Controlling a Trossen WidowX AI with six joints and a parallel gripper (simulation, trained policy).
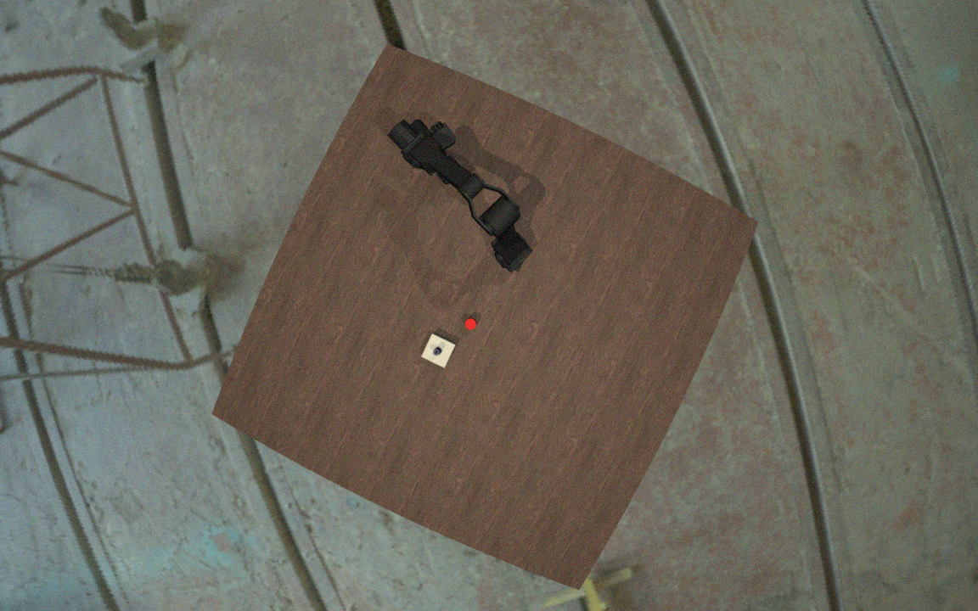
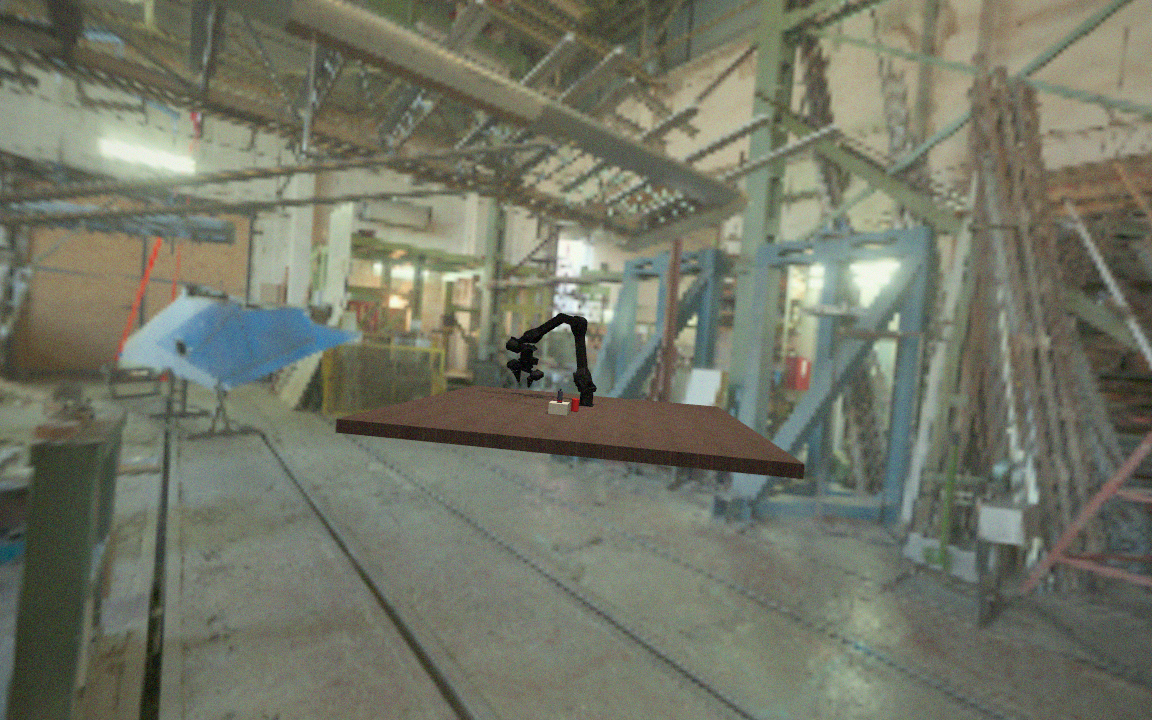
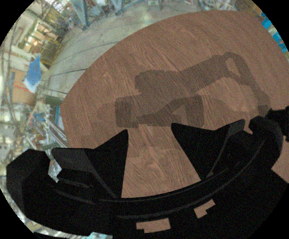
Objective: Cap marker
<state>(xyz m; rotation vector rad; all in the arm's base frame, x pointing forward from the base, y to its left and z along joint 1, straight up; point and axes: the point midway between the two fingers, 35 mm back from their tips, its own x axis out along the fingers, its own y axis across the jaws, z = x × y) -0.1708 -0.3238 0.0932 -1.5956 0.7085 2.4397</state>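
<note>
the black end effector with two dark, wedge-shaped fingers [image 1: 416, 140] [image 2: 526, 379] is quite wide open, though maybe not to its full range, and it holds nothing. it hangs above the brown wooden desk [image 1: 591, 341] [image 2: 562, 441] [image 3: 171, 40], well apart from the task's things. in the wrist view, only desk surface and shadows are seen between the fingers, and neither the cap nor the marker is in sight there.

going outward in the top view, the small round red cap [image 1: 470, 324] [image 2: 575, 404] is on the desk, between five and six o'clock from the end effector. it looks upright, but i cannot tell which way its opening faces. further, near six o'clock from the end effector, is the square cream holder block [image 1: 429, 355] [image 2: 558, 409]. it lies near the cap, at about eight o'clock from it, with a gap between them. the thin dark marker [image 1: 437, 350] [image 2: 559, 394] stands upright in the block, without its cap.

so the task seems to be at its beginning. the marker is in its place, but grasping the cap, lifting it over the marker, pressing it fully down, releasing it and moving away are all left. the next move should probably bring the open fingers towards the cap, with care not to knock it over.
</note>
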